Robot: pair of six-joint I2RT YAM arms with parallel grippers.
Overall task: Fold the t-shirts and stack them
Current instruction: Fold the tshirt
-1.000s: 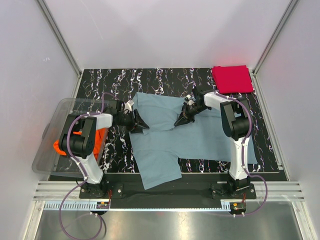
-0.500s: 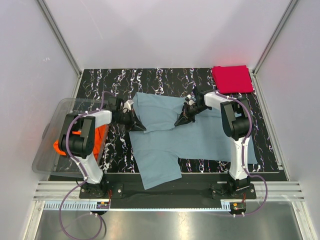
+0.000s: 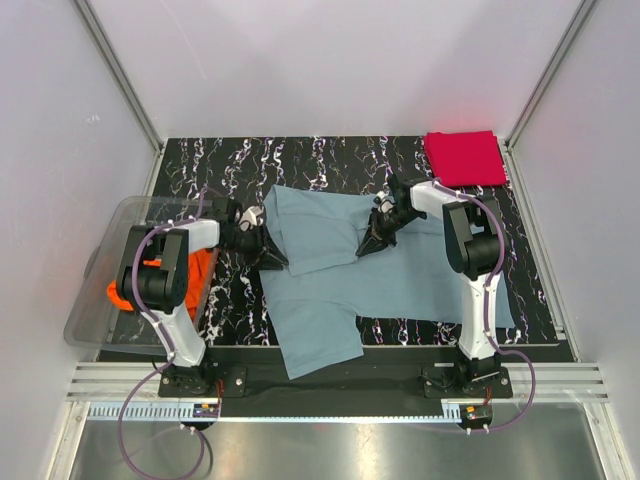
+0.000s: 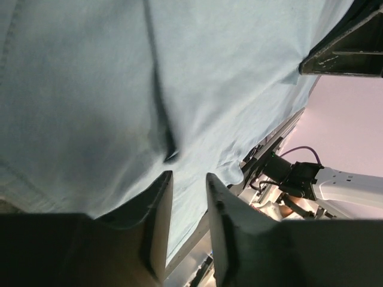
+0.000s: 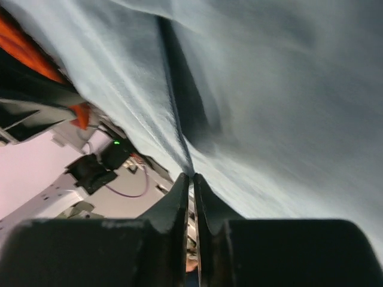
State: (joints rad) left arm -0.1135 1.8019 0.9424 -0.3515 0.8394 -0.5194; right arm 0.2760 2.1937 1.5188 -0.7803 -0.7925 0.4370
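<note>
From above, the light falls bright and even off the pale walls (image 3: 330,60), so the counter (image 3: 330,160) reads sharp, with only small dark shadows on it and a dull glare on the metal sheet (image 3: 320,445) along the bottom. My left wrist view is smeared with blur across the grey-blue t-shirt (image 4: 119,89), with my left hand (image 4: 187,176) a dark, soft mass at the bottom edge and the lower right washed bright pink. My right wrist view blurs likewise at upper right, a deep shadow running down the fold to my unlit right hand (image 5: 191,176).
</note>
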